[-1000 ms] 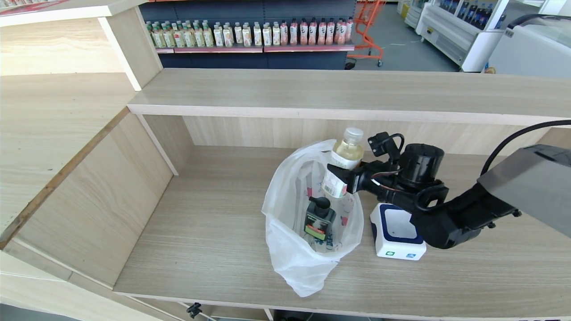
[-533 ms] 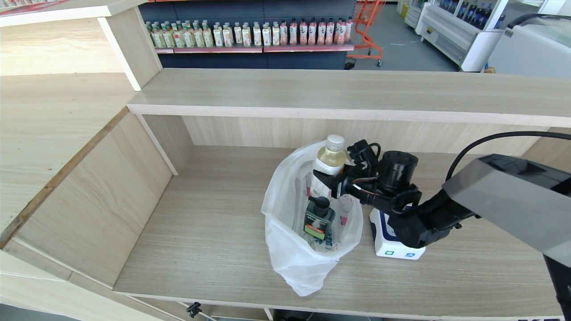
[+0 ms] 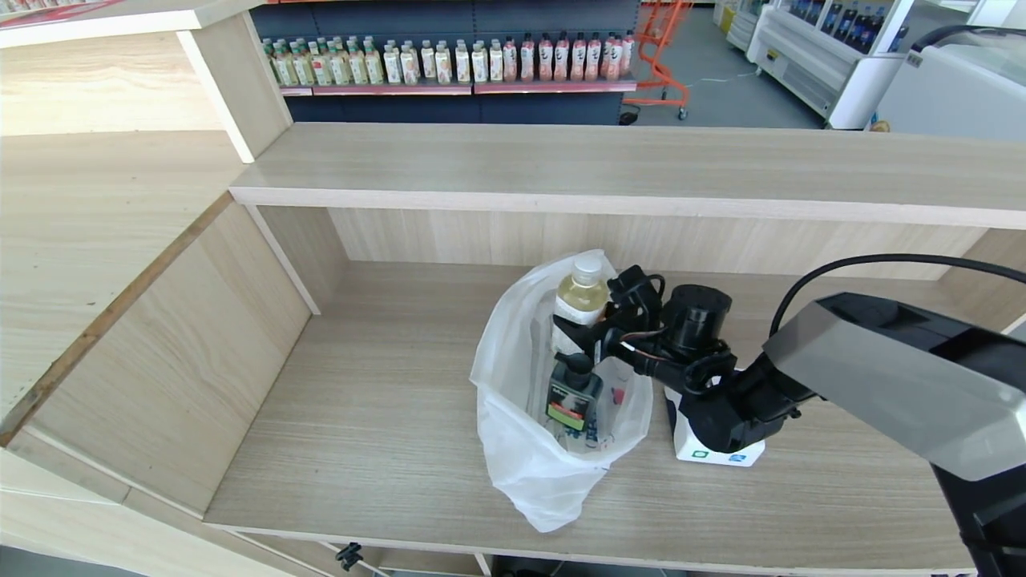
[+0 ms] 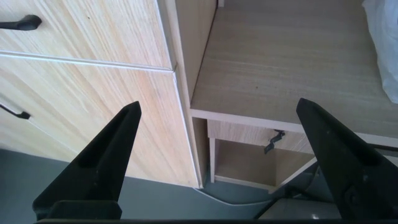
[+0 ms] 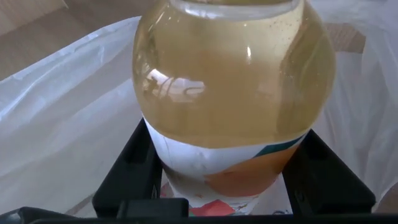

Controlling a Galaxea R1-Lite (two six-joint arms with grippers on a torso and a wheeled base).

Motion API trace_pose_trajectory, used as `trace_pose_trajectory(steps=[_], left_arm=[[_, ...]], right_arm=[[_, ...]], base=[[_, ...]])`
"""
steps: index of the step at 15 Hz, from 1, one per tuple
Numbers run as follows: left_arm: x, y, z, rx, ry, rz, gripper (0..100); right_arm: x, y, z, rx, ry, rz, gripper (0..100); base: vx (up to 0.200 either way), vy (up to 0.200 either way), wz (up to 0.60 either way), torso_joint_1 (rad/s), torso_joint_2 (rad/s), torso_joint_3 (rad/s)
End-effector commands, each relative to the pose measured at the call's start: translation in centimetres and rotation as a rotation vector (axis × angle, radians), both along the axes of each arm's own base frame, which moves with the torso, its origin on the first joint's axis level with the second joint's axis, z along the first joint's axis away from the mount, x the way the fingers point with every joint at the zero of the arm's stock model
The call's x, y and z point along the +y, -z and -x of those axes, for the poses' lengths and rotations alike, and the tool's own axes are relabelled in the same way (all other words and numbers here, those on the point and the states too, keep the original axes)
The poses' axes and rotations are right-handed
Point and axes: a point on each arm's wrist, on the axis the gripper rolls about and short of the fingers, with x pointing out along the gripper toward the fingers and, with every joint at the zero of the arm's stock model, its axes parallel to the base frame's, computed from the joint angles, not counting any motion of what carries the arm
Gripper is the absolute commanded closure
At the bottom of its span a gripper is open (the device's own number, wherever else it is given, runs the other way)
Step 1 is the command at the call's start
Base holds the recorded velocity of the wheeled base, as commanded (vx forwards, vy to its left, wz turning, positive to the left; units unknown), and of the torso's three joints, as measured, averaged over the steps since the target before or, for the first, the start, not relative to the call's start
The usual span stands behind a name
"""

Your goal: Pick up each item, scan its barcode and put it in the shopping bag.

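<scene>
A clear bottle of pale yellow drink (image 3: 579,300) with a white cap stands upright in the mouth of the white plastic shopping bag (image 3: 521,449). My right gripper (image 3: 589,332) is shut on its labelled body, and the bottle (image 5: 233,93) sits between both black fingers (image 5: 127,171) in the right wrist view. A dark pump bottle (image 3: 572,390) with a green and red label lies inside the bag. The white and blue barcode scanner (image 3: 713,445) stands right of the bag, partly under my right arm. My left gripper (image 4: 230,162) hangs open off the counter's front left corner, fingers (image 4: 99,165) wide apart.
The wooden counter (image 3: 385,425) has a raised back ledge (image 3: 625,172) and a side wall (image 3: 168,353) on the left. Below the counter's front edge (image 4: 261,118) are drawers with black handles (image 4: 18,23). Shelves of drinks (image 3: 449,60) stand far behind.
My right gripper has carried the drink bottle left and down, deeper into the bag's mouth. The bag and the pump bottle have stayed put.
</scene>
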Motion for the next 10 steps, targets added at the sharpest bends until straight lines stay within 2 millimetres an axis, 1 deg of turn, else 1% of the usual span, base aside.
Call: trace_pose_trajectory(steps=[1, 4, 7, 8, 10], left_arm=[[0.0, 0.0, 0.0, 0.001, -0.001, 0.0, 0], [0.0, 0.0, 0.0, 0.001, -0.001, 0.0, 0], [0.0, 0.0, 0.0, 0.001, -0.001, 0.0, 0], [0.0, 0.0, 0.0, 0.001, -0.001, 0.0, 0], [0.0, 0.0, 0.0, 0.001, -0.001, 0.0, 0]], right_arm=[[0.3, 1.0, 0.0, 0.013, -0.006, 0.01, 100], [0.2, 1.8, 0.0, -0.001, -0.003, 0.021, 100], [0.0, 2.0, 0.2, 0.004, 0.0, 0.025, 100], [-0.1, 1.5, 0.2, -0.002, 0.0, 0.016, 0], [-0.4, -1.3, 0.9, -0.02, -0.005, -0.027, 0]], base=[[0.0, 0.0, 0.0, 0.0, 0.0, 0.0], [0.0, 0.0, 0.0, 0.0, 0.0, 0.0], [0.0, 0.0, 0.0, 0.0, 0.0, 0.0], [0.0, 0.0, 0.0, 0.0, 0.0, 0.0], [0.0, 0.0, 0.0, 0.0, 0.0, 0.0]])
